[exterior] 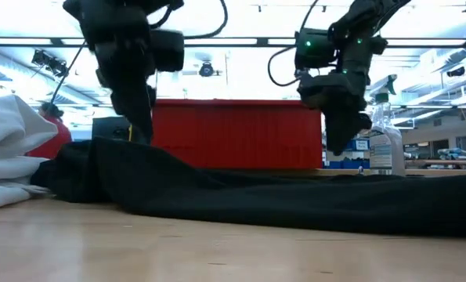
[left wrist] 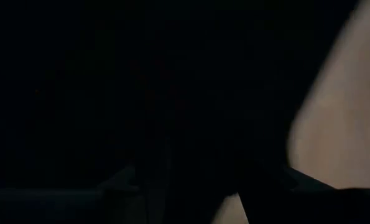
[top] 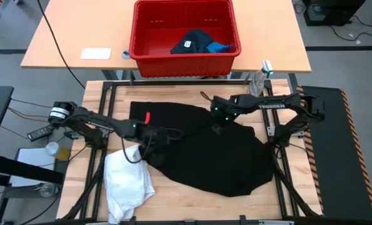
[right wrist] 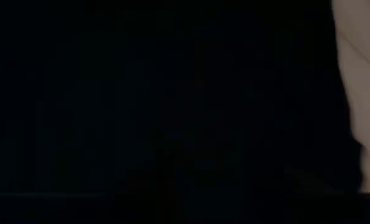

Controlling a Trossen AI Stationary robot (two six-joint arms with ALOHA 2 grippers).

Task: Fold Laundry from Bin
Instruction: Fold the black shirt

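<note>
The large black cloth garment [top: 204,150] lies spread over the wooden table [top: 286,197], in front of the red ribbed plastic bin [top: 184,37]. The left gripper [top: 149,132] is at its left part, though whether its fingers pinch the cloth I cannot tell, and the right gripper [top: 218,114] hovers above its far part. A crumpled white garment [top: 128,181] lies beside it at the left. In the bin rest a dark navy garment with a white tag [top: 191,42] and a small bright blue one [top: 219,46].

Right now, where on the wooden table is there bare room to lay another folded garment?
Bare wood shows at the near right corner of the wooden table, past the spread black garment, and along the left edge beside the crumpled white garment. The middle is crowded: black cloth under both grippers.
</note>
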